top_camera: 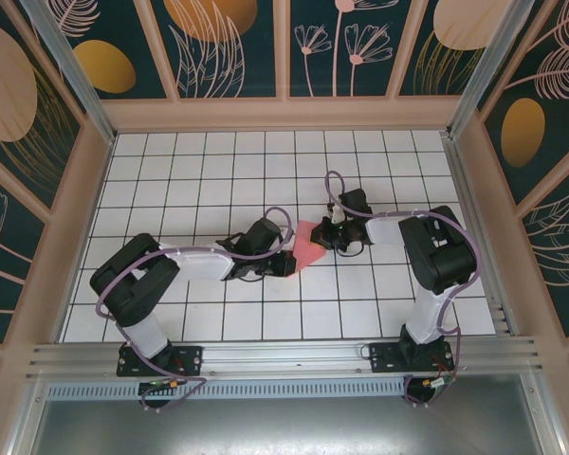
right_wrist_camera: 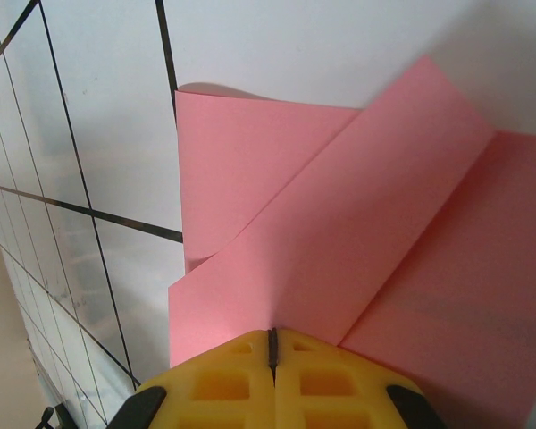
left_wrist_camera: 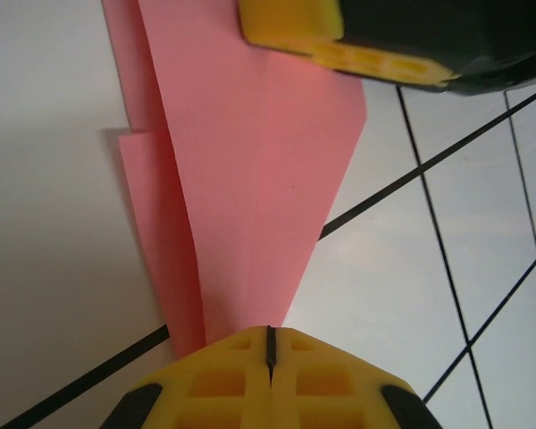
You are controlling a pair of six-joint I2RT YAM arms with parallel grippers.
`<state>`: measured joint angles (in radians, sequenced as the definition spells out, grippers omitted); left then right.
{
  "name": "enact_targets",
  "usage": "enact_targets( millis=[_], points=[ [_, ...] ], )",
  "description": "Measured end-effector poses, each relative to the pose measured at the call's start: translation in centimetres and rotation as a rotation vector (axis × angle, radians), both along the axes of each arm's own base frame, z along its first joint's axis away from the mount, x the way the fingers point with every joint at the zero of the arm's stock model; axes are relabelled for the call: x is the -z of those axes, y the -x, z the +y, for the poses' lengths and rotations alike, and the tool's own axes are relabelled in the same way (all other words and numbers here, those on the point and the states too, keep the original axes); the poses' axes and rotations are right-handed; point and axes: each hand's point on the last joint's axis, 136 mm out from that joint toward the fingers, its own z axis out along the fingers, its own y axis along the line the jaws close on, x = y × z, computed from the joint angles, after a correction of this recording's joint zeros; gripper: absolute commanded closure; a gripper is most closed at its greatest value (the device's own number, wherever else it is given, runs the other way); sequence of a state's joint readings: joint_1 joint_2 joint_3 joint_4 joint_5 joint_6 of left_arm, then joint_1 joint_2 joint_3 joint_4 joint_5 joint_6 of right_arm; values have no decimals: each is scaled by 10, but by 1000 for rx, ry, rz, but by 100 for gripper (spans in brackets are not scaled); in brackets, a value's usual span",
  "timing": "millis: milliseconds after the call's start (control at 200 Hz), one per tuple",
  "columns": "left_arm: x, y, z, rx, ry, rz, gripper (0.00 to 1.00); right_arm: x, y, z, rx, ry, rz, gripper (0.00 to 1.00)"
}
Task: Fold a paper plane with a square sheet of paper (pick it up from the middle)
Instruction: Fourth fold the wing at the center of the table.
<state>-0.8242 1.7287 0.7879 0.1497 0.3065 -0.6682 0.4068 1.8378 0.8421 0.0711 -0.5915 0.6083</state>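
- Left tool (top_camera: 286, 266), the nearer of the two, has its jaws pressed together, tips down on the narrow end of the paper plane (top_camera: 308, 245). I can't tell whether any paper is nipped between them.
- Half-made, the plane lies flat on the gridded desk (top_camera: 171, 180), midway across between both tools, tapered with layered flaps.
- Just beyond, the right tool (top_camera: 332, 237) is likewise closed tight, resting on the wide end.
- It looks to me like a creasing step mid-fold. The next move wants one tool pinning while the other turns a flap over squarely.
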Motion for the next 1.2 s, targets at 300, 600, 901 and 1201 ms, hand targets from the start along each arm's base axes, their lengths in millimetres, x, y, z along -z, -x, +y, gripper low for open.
enact_targets(
  millis=[300, 600, 901, 1201],
  points=[
    [14, 1, 4, -11, -32, 16, 100, -3, -1, -1, -15, 12, -27, 98],
    [14, 1, 5, -25, 9, -8, 100, -18, -1, -3, -41, 41, -90, 96],
    [14, 3, 4, -23, 29, -12, 100, -34, 33, 22, -118, -15, -126, 95],
    [14, 3, 4, -22, 31, -13, 100, -11, 53, 38, -171, 5, -70, 96]
  ],
)
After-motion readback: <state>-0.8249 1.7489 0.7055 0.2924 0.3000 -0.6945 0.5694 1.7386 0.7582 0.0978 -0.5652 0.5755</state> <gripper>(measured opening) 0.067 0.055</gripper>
